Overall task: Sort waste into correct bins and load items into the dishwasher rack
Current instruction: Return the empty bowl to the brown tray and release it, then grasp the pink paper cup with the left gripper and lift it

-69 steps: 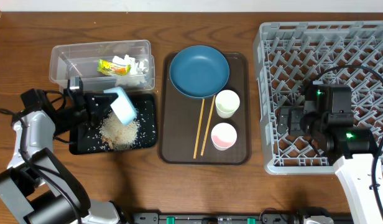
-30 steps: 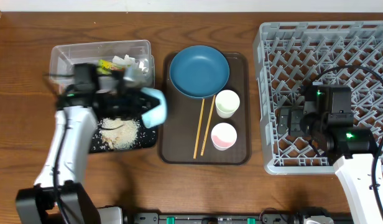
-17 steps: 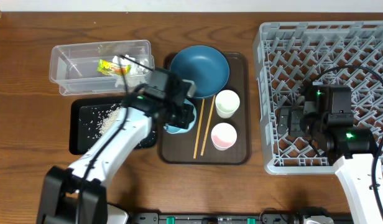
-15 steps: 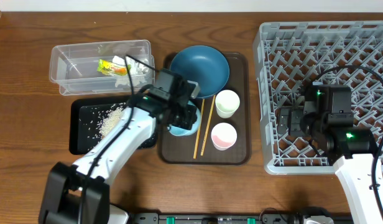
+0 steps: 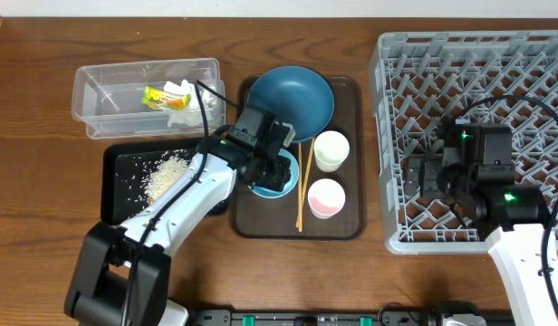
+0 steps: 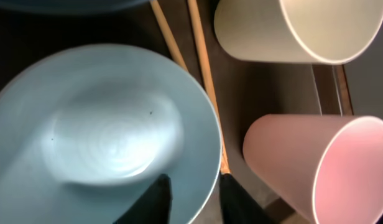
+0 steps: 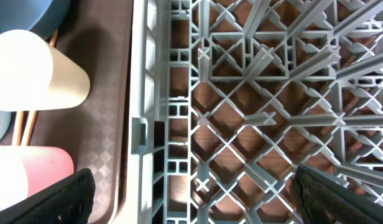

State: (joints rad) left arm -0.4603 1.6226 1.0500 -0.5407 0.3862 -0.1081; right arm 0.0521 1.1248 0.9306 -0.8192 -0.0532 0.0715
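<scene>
Left end effector [image 6: 194,200] is opening just above the light-blue bowl [image 6: 110,130], having let it go. Bowl now sits upright and empty on the brown serving tray [image 5: 261,222], carried over from the black tray [image 5: 120,204] and crowding the chopsticks [image 6: 201,68] toward the pink cup [image 6: 303,168]. Rice scraps [image 5: 168,172] lie in the black tray, so that waste looks sorted; pink cup is likely due next for the dishwasher rack [image 5: 469,72], where the right end effector [image 7: 198,196] hangs spread and empty.
</scene>
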